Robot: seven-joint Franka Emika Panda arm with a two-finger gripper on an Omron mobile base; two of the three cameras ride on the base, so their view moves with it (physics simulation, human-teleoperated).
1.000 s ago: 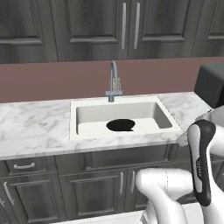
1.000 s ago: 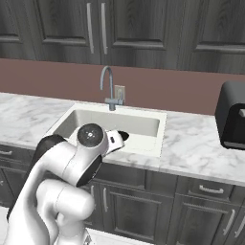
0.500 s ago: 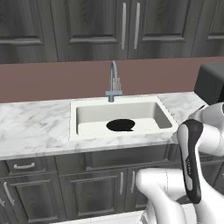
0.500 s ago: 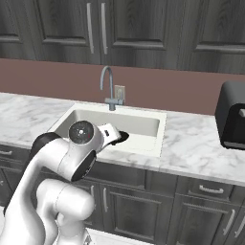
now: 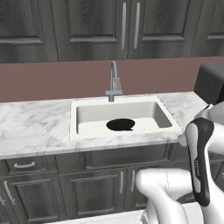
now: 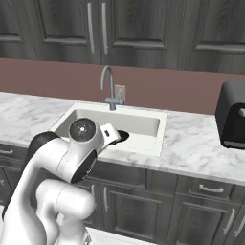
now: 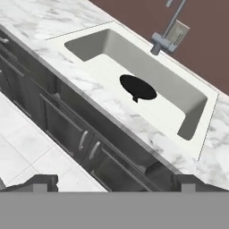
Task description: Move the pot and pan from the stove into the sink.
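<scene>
Pan (image 5: 120, 124) lay inside the sink (image 5: 168, 121) below the faucet (image 5: 113, 82); fingers (image 7: 41, 182) were spread wide, holding nothing.

I can read no words, labels, brand marks, numbers or signs on anything in front of me from any of my three views.
</scene>
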